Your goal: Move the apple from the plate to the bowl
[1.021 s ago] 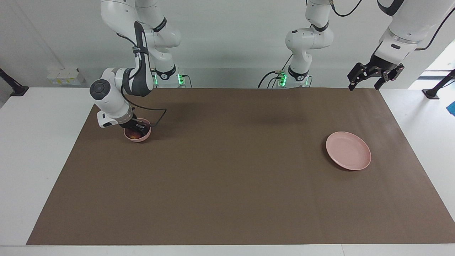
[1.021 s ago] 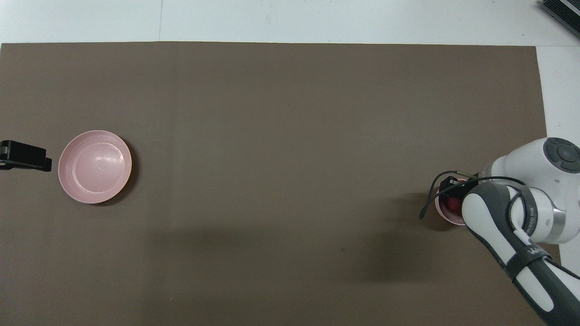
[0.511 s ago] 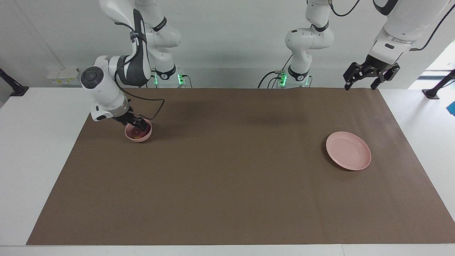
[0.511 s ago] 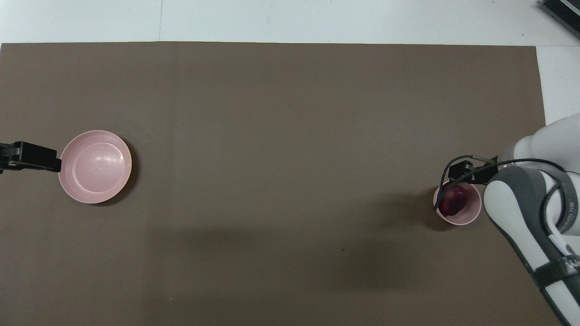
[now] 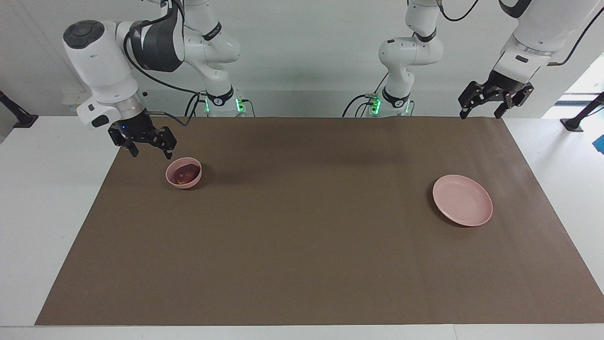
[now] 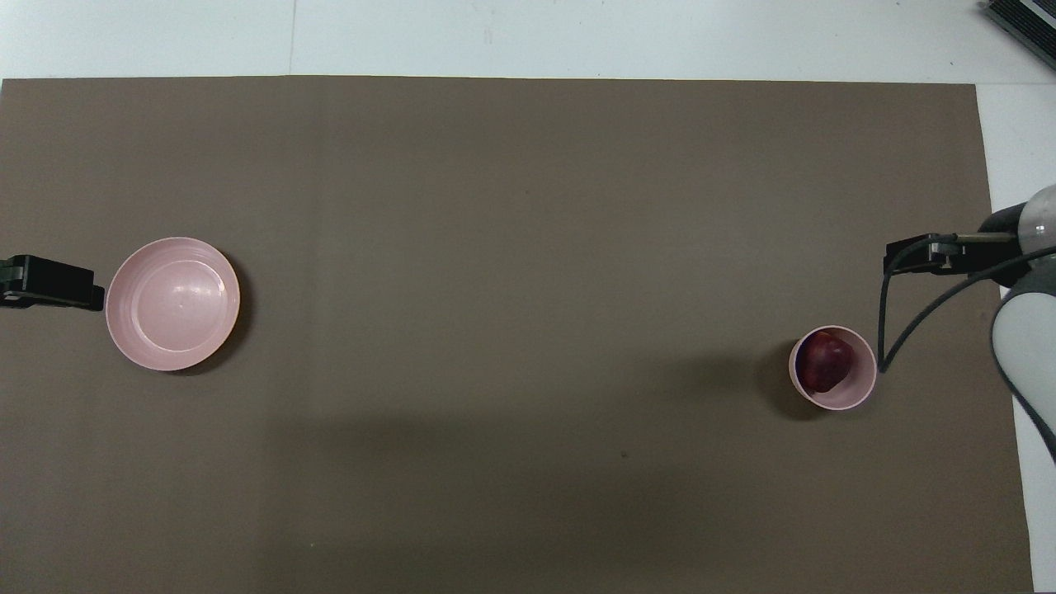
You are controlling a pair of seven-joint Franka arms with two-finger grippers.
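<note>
Right pincer [image 5: 149,150] hangs wide and unladen above the counter [image 5: 302,264] beside the bowl [image 5: 183,173] holding the apple [image 5: 183,175]; left pincer [image 5: 479,111], wide, waits near the bare plate [image 5: 462,199].

A dark red round apple [image 6: 826,366] is sitting in a small pale pink bowl [image 6: 862,386]; a pale pink flat plate [image 6: 172,303] is lying on plain brown matting [image 6: 528,247].

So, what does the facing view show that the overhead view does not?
Only the facing view shows both grippers whole, with the open right gripper raised beside the bowl and the open left gripper waiting. Only the overhead view looks straight down onto the apple. Both show the apple in the bowl and the bare plate.
</note>
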